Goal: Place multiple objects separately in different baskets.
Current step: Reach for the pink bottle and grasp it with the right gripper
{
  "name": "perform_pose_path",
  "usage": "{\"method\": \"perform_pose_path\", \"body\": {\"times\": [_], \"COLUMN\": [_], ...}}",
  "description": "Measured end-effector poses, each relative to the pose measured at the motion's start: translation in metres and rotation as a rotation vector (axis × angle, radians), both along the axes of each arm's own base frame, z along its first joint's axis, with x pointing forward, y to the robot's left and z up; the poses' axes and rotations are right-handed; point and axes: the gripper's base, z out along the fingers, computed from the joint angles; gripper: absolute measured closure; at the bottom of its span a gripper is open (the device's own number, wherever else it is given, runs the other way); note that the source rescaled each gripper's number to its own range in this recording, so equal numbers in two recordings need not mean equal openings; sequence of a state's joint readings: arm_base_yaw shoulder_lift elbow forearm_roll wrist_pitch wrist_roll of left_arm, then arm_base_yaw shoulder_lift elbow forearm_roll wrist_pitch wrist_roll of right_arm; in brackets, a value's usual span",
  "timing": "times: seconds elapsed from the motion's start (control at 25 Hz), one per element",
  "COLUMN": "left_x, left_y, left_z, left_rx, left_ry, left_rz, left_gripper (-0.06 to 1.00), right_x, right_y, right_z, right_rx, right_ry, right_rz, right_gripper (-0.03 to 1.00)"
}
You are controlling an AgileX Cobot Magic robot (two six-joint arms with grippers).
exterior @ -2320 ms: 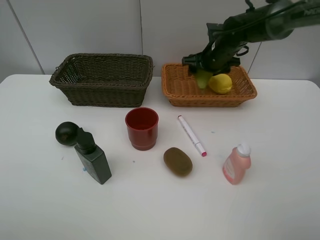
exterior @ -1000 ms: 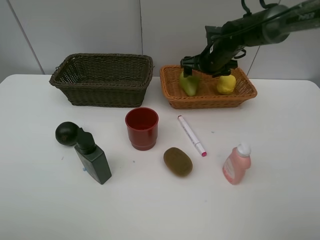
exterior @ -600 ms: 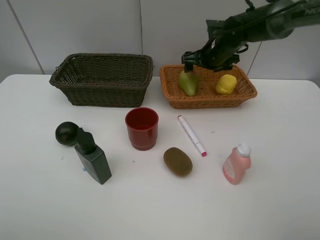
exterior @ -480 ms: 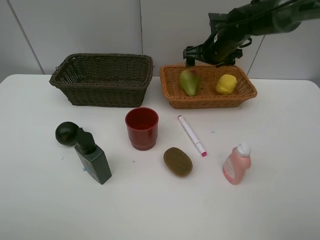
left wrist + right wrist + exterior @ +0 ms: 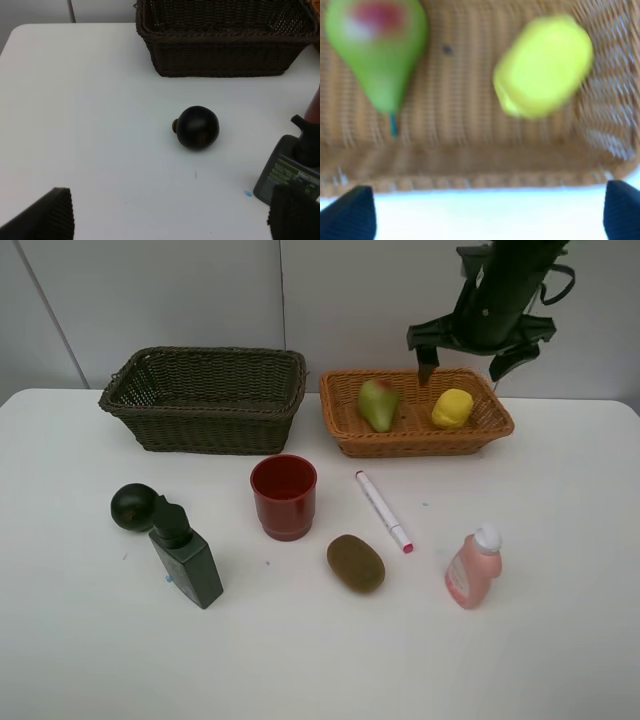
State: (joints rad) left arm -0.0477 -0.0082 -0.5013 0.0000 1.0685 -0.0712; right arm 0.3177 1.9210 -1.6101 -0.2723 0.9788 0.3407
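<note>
The green-red pear [image 5: 377, 404] and the yellow lemon [image 5: 451, 408] lie in the orange-tan basket [image 5: 345, 425]; both also show in the right wrist view, the pear [image 5: 376, 53] and the lemon [image 5: 542, 66]. My right gripper [image 5: 466, 358] hangs open and empty above that basket. The dark brown basket [image 5: 207, 400] is empty. On the table lie the red cup [image 5: 284, 496], pink-white marker [image 5: 383, 510], brown kiwi [image 5: 355, 563], small pink bottle [image 5: 473, 568], dark green bottle [image 5: 186, 556] and dark round fruit [image 5: 133, 506]. My left gripper [image 5: 170, 217] is open, high over the table.
The white table [image 5: 560, 640] ends at a light wall behind the baskets. The left wrist view shows the dark brown basket [image 5: 225, 45] beyond the fruit and the dark green bottle [image 5: 292, 167] beside it.
My right gripper set the pear down in the orange-tan basket next to the lemon, opened, then rose and swung right above the basket.
</note>
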Motion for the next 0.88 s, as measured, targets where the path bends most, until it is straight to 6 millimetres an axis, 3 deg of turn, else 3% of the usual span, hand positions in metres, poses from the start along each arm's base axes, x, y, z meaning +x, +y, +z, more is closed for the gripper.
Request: {"method": "perform_pose_path", "body": {"times": [0.28,0.56,0.88], "left_x": [0.0,0.0,0.0], "left_y": [0.0,0.0,0.0], "left_z": [0.0,0.0,0.0], "left_rx": [0.0,0.0,0.0], "left_ry": [0.0,0.0,0.0], "left_rz": [0.0,0.0,0.0], "left_gripper": [-0.06,-0.06,-0.06], "right_x": [-0.05,-0.11,-0.159], "right_y": [0.004,0.004,0.008], "right_z": [0.021,0.022,-0.009], "right_rx": [0.003,-0.003,-0.016], "right_ry": [0.068,0.101,0.208], "right_rz": [0.02,0.089,0.16], "right_gripper": [-0.03,-0.03,-0.03]}}
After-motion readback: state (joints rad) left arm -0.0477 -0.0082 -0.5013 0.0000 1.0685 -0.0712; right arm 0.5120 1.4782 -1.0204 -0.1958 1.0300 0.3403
